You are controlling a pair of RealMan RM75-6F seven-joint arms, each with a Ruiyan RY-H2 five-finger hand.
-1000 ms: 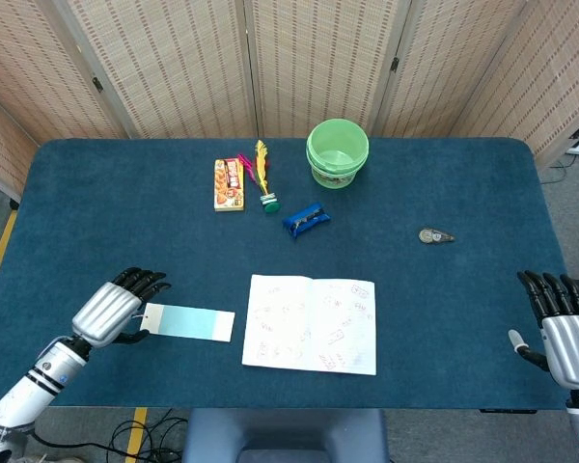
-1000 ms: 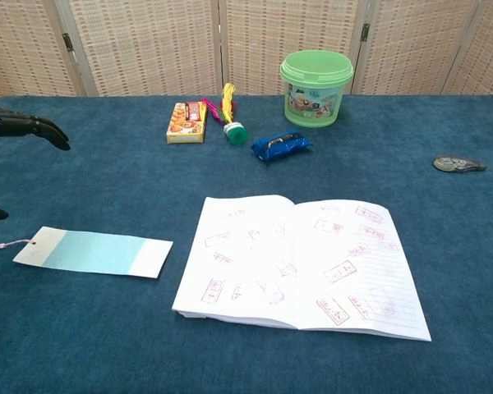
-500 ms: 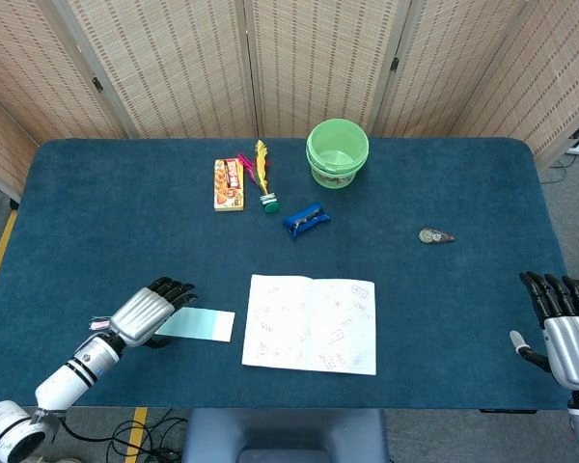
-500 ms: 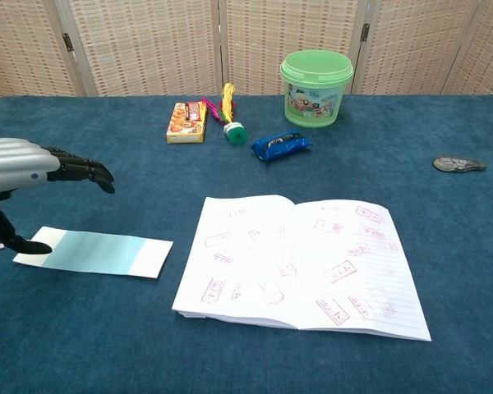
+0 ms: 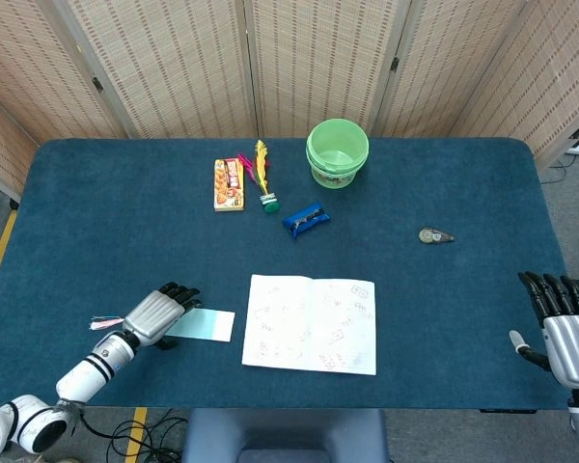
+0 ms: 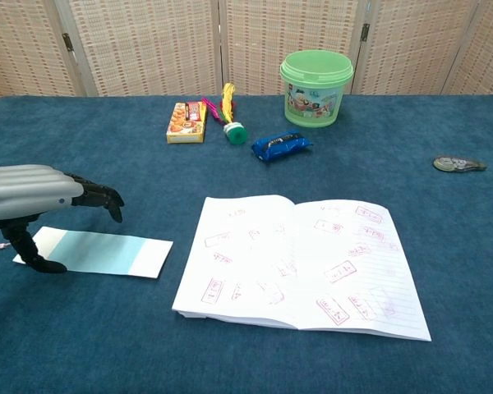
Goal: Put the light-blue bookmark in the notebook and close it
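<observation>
The table (image 5: 96, 212) is covered in dark blue cloth with a soft nap, which gives a thin card little lift at its edges. The notebook (image 6: 300, 263) lies open and flat near the front edge, with ruled paper pages stamped in pink; it looks limp and light, so the cover should fold over with a push at its outer edge. The bookmark (image 6: 107, 252) is a flat rectangular strip, pale blue fading to white, with a thin tassel at its left end, and lies just left of the notebook. It is likely feather-light, slightly stiff and hard to pick off cloth; a pinch at an end or long edge seems best. The left hand (image 5: 159, 313) hovers over its left end, fingers spread, thumb tip down by the card, holding nothing. The right hand (image 5: 565, 328) rests open, well apart at the table's right edge.
</observation>
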